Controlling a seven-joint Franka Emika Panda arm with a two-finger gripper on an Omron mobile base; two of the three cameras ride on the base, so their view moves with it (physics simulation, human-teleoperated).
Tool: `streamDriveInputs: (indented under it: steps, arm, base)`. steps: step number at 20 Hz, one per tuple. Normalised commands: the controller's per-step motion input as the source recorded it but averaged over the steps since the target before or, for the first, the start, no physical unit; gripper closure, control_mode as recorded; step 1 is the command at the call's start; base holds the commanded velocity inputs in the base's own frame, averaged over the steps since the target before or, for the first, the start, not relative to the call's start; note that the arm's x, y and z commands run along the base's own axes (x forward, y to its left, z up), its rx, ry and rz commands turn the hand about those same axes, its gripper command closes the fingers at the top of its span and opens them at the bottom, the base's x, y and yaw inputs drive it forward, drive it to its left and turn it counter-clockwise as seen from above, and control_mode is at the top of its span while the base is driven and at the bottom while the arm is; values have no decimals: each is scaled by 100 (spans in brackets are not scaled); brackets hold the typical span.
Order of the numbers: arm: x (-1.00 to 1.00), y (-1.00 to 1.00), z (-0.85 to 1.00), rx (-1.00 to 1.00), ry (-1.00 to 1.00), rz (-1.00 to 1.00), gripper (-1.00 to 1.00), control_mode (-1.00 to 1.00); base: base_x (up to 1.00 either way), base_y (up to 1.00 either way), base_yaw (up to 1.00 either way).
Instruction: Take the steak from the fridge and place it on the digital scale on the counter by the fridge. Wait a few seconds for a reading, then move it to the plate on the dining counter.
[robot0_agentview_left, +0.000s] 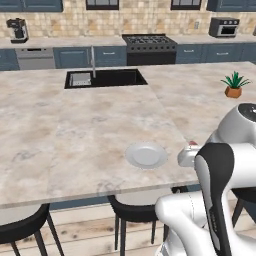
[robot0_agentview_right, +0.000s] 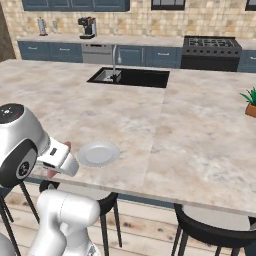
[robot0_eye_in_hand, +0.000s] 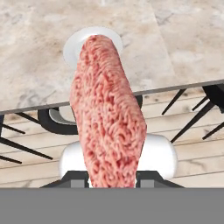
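I see the steak (robot0_eye_in_hand: 109, 118) up close in the hand view: a long reddish-pink slab with a grainy, pebbled surface, slightly paler along its left edge, standing on end between my fingers (robot0_eye_in_hand: 76, 178). The fingers are pinched onto its lower end, one dark tip on each side, only a narrow gap between them taken up by the meat. The gripper (robot0_eye_in_hand: 113, 179) holds it clear of any surface, out past the near edge of the dining counter (robot0_agentview_left: 75, 130); below it I see wooden floor and a dark bar stool (robot0_eye_in_hand: 52, 120).

The plate (robot0_agentview_left: 146, 155) is plain round white-grey, lying flat near the counter's front edge, nothing on it. In the hand view the steak's top end overlaps the plate (robot0_eye_in_hand: 72, 46) in the picture, but the steak is held above and short of it, not touching.

In the left base view a small red bit of the steak (robot0_agentview_left: 192, 144) peeks out by the wrist, right of the plate. In the right base view a pink sliver (robot0_agentview_right: 67, 146) shows left of the plate (robot0_agentview_right: 98, 153).

Black sink (robot0_agentview_left: 106, 78) with chrome tap (robot0_agentview_left: 93, 60) sits far back in the counter. Potted plant (robot0_agentview_left: 234, 85) on the right.

No readable writing or brand anywhere I can make out.
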Motion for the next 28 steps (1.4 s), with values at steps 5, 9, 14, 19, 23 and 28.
streamDriveInputs:
  steps: [5, 9, 14, 19, 23, 28]
  arm:
    - [0, 0, 0, 0, 0, 0, 100, 100]
    - [0, 0, 0, 0, 0, 0, 100, 100]
    - [0, 0, 0, 0, 0, 0, 100, 100]
    - [45, 15, 0, -1, 13, 0, 100, -100]
    - [100, 45, 0, -1, 34, 0, 100, -100]
    - [100, 31, -8, -2, 27, 0, 100, -100]
  base:
    - [26, 0, -1]
    - [0, 0, 0]
    - [0, 0, 0]
    - [0, 0, 0]
    - [0, 0, 0]
    - [0, 0, 0]
